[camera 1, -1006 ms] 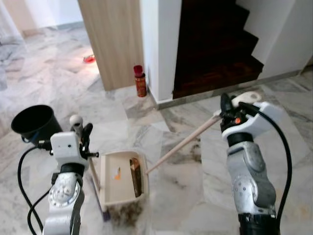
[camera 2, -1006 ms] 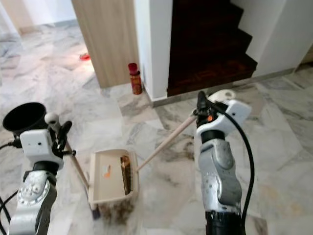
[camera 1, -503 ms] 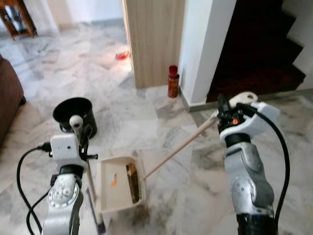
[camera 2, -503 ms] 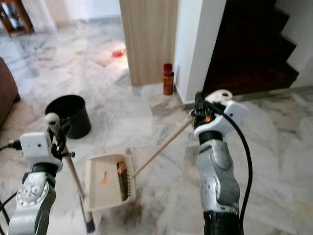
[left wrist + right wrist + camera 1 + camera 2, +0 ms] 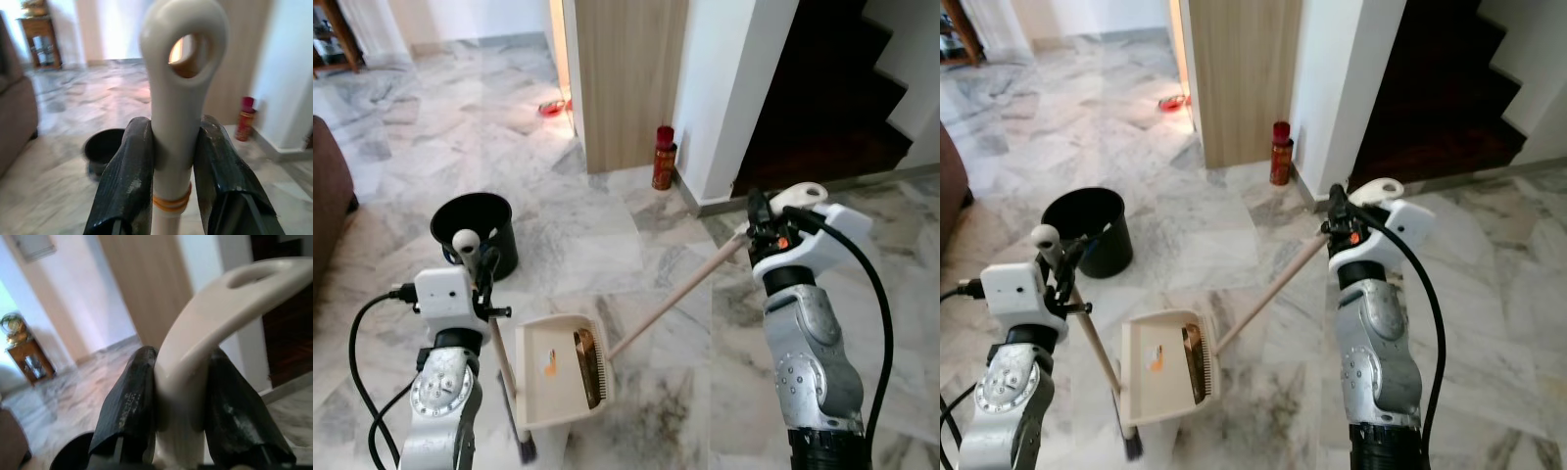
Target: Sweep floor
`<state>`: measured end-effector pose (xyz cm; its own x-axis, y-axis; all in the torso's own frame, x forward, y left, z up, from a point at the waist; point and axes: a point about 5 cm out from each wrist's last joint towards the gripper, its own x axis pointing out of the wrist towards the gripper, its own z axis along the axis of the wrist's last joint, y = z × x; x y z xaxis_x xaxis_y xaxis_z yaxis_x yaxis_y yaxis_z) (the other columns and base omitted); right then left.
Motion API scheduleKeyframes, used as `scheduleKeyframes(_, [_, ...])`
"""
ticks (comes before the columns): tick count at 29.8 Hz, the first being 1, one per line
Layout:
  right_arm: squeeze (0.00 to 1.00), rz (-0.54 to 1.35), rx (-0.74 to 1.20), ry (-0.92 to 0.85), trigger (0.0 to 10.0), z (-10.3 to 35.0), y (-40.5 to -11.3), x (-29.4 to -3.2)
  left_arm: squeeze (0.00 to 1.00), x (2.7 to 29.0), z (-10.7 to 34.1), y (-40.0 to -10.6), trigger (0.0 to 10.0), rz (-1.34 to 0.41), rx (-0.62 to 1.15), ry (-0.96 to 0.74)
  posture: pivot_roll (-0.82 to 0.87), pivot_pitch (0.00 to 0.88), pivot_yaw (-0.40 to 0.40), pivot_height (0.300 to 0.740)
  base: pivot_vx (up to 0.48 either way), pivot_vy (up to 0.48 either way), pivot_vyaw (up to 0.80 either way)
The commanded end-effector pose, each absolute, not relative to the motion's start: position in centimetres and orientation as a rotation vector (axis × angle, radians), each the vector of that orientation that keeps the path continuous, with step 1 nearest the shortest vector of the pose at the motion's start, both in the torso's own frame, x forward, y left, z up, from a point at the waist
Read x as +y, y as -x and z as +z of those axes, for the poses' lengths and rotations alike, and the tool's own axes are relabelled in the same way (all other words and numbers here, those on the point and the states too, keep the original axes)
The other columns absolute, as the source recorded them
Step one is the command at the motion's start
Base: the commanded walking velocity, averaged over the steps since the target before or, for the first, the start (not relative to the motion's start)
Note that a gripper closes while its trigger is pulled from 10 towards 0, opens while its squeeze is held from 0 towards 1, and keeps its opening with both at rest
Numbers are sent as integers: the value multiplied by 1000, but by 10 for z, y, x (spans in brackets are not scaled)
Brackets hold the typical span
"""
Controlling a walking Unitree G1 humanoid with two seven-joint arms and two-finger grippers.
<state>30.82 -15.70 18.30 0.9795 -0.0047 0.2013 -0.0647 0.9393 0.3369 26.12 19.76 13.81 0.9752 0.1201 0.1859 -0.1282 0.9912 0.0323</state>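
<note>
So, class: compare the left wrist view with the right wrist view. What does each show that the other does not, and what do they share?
The left wrist view alone shows the left gripper clamped on the broom handle, and a red can by the white wall. The right wrist view alone shows the right gripper clamped on the dustpan handle, beside the dark stairwell. Both share the black bucket on the marble floor, the wooden panel and a small wooden table far off.
</note>
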Motion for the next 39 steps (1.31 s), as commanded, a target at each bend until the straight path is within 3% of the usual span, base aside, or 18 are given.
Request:
scheduleKeyframes(1, [0,88,-259,-388,10000,198,-308,-146,0,202,150,-260,10000,143,-244,-62,-9,54,8,740,0,0,800])
scheduleKeyframes(7, [0,104,-264,-398,10000,200,-307,-144,0,202,150,-260,10000,144,-248,-63,-11,56,10,740,0,0,695])
scheduleKeyframes(23, [0,133,-268,-417,10000,203,-308,-140,0,203,150,-261,10000,152,-235,-76,-7,57,11,740,0,0,0])
scheduleKeyframes(32, [0,145,-272,-399,10000,205,-309,-138,0,203,151,-262,10000,158,-235,-80,-10,82,10,740,257,0,0])
scheduleKeyframes(39, [0,156,-279,-400,10000,206,-308,-136,0,203,151,-262,10000,156,-237,-84,-8,75,9,740,287,0,757])
